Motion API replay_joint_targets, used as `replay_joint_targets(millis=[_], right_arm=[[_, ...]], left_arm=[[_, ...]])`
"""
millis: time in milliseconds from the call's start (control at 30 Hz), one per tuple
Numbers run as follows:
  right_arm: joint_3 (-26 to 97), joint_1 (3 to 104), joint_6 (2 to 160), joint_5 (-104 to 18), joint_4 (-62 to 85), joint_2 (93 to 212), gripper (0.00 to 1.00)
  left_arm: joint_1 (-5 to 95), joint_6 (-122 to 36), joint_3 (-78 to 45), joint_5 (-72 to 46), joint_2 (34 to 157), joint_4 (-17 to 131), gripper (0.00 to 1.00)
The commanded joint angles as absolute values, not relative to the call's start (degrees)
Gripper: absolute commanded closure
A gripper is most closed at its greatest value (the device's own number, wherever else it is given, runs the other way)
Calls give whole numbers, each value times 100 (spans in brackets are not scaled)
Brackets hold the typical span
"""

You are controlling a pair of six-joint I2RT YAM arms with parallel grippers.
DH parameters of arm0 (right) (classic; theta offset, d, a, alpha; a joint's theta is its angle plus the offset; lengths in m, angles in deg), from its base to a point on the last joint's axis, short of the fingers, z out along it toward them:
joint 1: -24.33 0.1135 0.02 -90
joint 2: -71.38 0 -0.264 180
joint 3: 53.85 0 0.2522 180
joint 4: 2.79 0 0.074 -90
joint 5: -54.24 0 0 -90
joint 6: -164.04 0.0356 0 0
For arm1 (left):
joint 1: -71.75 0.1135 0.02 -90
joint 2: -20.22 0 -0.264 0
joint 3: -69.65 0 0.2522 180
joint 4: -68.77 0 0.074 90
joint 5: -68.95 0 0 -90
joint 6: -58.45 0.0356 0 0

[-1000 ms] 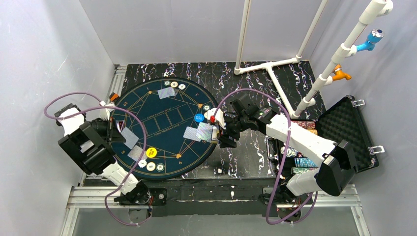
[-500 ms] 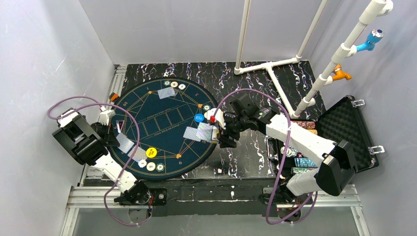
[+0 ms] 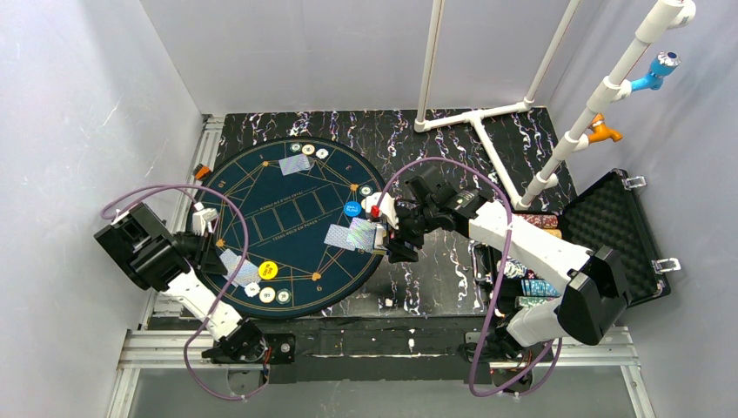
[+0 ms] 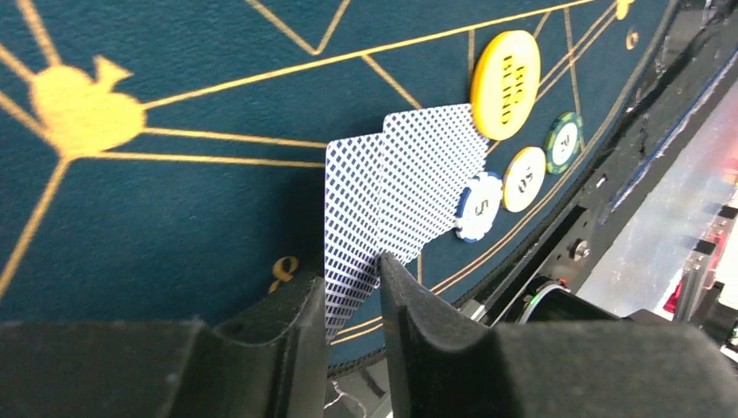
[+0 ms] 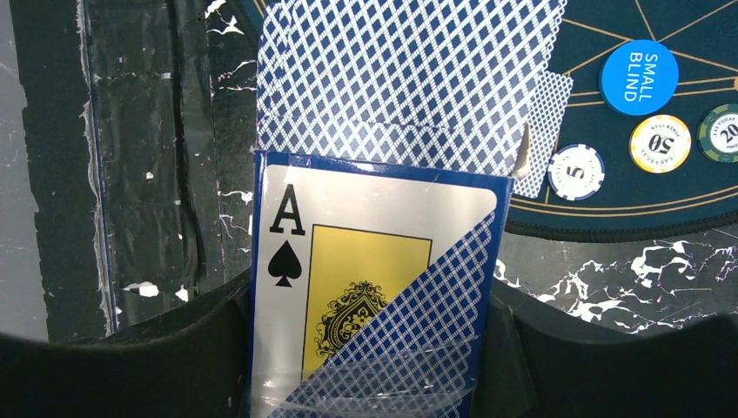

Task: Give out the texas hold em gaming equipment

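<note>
At the round mat's [image 3: 270,174] left edge, two playing cards [image 4: 400,183] lie by the yellow button [image 4: 505,83]; the left end effector [image 4: 348,279] is slightly open over them, likely letting go. The right end effector [image 5: 374,300] grips the card pack [image 5: 348,252]. Next: lift straight off.

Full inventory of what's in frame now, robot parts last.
Round dark-blue mat: one, gold lines, table's left-centre.
Pale-blue patterned-back playing cards: three small groups, on the mat's far, right and near-left parts.
Yellow big-blind disc: one, near-left group.
Blue small-blind disc: one, right group.
Striped-edge poker chips: three beside each disc, a few at the far edge; mixed colours.
Blue-edged card box: one, ace-of-spades face, gripped right of the mat.
Black foam-lined case: one, open, table's right.
White pipe frame: one, far right.
Left pincer: slightly open, card ends in its gap.
Right pincer: shut on the box.
</note>
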State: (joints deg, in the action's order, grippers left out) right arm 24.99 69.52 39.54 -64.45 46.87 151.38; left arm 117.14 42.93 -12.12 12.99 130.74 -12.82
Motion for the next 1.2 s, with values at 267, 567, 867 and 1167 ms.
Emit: replay_joint_targets(millis=[267, 567, 867, 1167], right_arm=[[2631, 6994, 3911, -6609, 4498, 15112, 99], [2656, 6994, 3918, -6556, 4472, 15092, 99], [2689, 6994, 3942, -6535, 4448, 15050, 99], [2717, 6994, 3969, -6549, 4437, 15039, 99]], left_arm=[[11544, 4118, -1209, 1553, 11809, -1436, 12], [10336, 2655, -1536, 2534, 10294, -1214, 2], [7418, -2047, -977, 3932, 9471, 962, 2], [5984, -4676, -728, 4312, 10078, 2927, 2]])
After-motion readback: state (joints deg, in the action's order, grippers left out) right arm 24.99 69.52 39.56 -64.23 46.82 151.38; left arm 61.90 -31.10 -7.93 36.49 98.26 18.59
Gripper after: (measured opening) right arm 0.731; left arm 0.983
